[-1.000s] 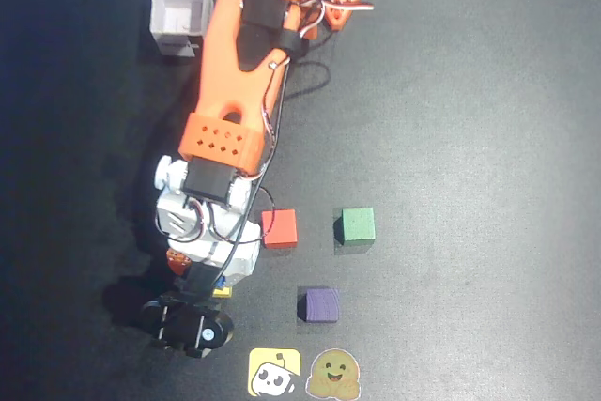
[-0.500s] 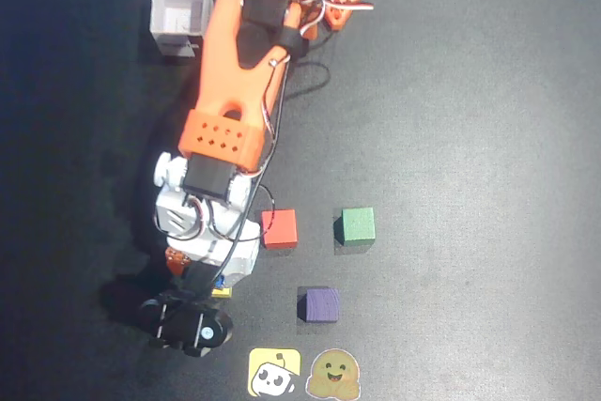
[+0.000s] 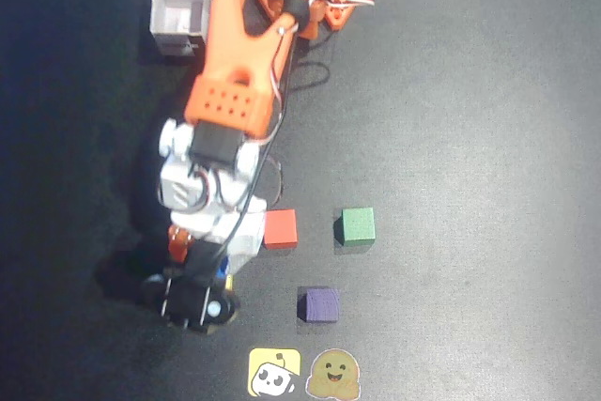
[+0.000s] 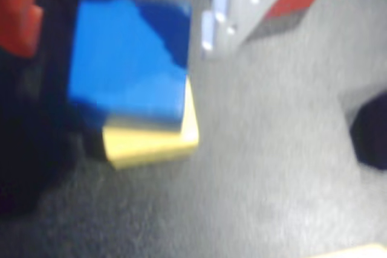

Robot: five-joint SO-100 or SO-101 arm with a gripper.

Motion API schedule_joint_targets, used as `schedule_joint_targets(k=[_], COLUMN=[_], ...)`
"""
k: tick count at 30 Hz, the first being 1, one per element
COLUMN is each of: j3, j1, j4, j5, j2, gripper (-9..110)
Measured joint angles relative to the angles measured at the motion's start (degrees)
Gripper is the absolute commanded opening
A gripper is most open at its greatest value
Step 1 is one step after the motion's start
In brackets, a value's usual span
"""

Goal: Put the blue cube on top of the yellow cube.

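In the wrist view the blue cube [image 4: 127,58] rests on top of the yellow cube [image 4: 151,140], shifted a little so that the yellow cube's near and right edges show. My gripper [image 4: 118,25] straddles the blue cube. The orange finger [image 4: 21,16] stands left of it across a dark gap, and the white finger [image 4: 211,22] stands just right of it. The jaws look open. In the overhead view the gripper [image 3: 211,255] covers the stack. Only a sliver of the blue cube [image 3: 226,269] shows there, and a small edge of the yellow cube.
A red cube [image 3: 281,228], a green cube [image 3: 358,226] and a purple cube [image 3: 320,305] lie to the right of the gripper. Two flat stickers, yellow [image 3: 274,373] and brown [image 3: 334,375], are at the front edge. A white box [image 3: 180,12] stands at the back left.
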Motion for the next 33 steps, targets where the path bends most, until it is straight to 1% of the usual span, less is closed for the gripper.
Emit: schedule_joint_targets(k=[3,5,12,23,28,33], j3=[6.0,10.3,28.7,52.9,66.4,71.4], j1=[0.0,0.0,-1.1,-5.8,-9.5,-10.4], j4=[-1.8,-3.1,-8.1,-13.3,-16.7,-17.1], j5=[-1.9,-3.0,-5.1,-4.7,-3.3,-3.0], j2=[4.7,8.0,22.0,44.6,59.5,63.7], gripper=[4,0,0,0,0,1])
